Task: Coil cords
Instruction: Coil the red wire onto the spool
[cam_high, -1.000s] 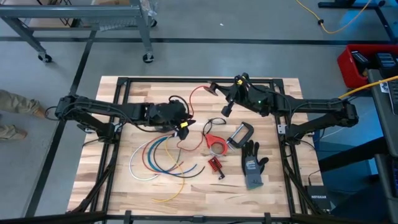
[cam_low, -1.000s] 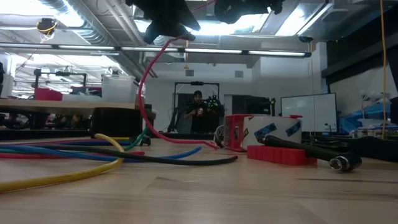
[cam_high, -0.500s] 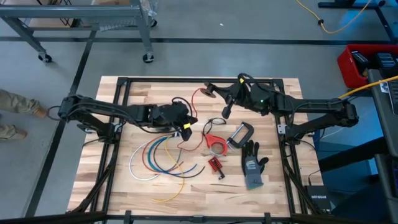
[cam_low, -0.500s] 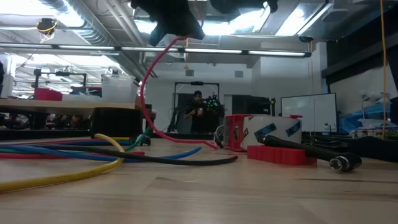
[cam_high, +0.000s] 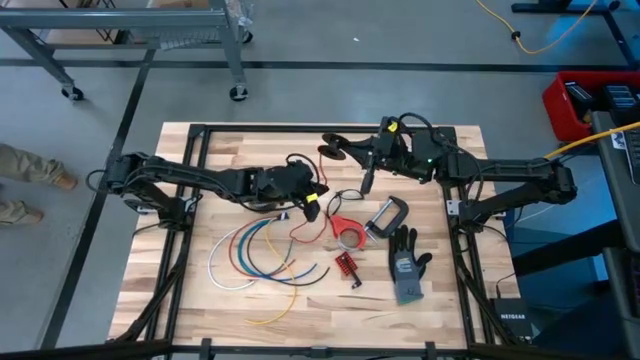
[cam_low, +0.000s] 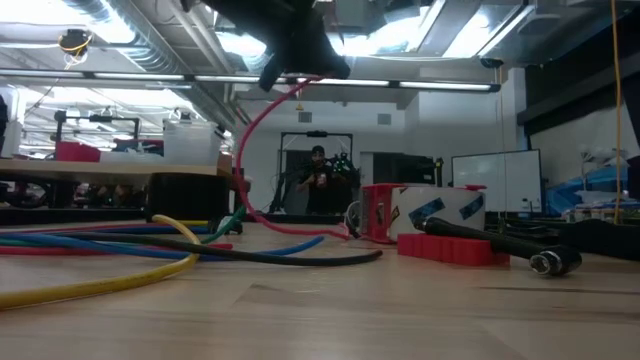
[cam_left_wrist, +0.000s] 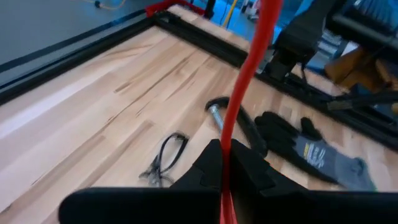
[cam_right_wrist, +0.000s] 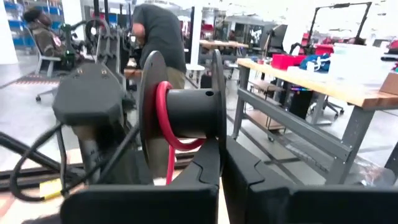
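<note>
- High view: my left tool (cam_high: 312, 196) is shut tight on the red cord (cam_high: 318, 214) near the middle of the counter (cam_high: 190, 300). My right tool (cam_high: 352, 150) is shut on a black spool (cam_high: 334, 148) up near the far edge. I think I am winding the red cord onto the spool. The other cords (cam_high: 250, 255), white, blue, green and yellow, lie in curves on the counter beside my left tool, not coiled yet
- Low view: the red cord (cam_low: 243, 150) hangs down in a bend from my dark tools up top and reaches the counter behind the yellow cord (cam_low: 100, 283) and blue cord (cam_low: 90, 242)
- Left wrist view: the red cord (cam_left_wrist: 244, 81) runs straight up out from between my two shut fingers (cam_left_wrist: 205, 174). A glove (cam_left_wrist: 311, 149) and a clamp (cam_left_wrist: 217, 115) lie past it
- Right wrist view: the red cord (cam_right_wrist: 163, 115) wraps the middle of the spool (cam_right_wrist: 186, 112), which sits right at the tips of my shut fingers (cam_right_wrist: 208, 171). A person stands in the room behind
- Next, I think, my left tool must lead the cord round the spool, keeping it snug so it does not slip off
</note>
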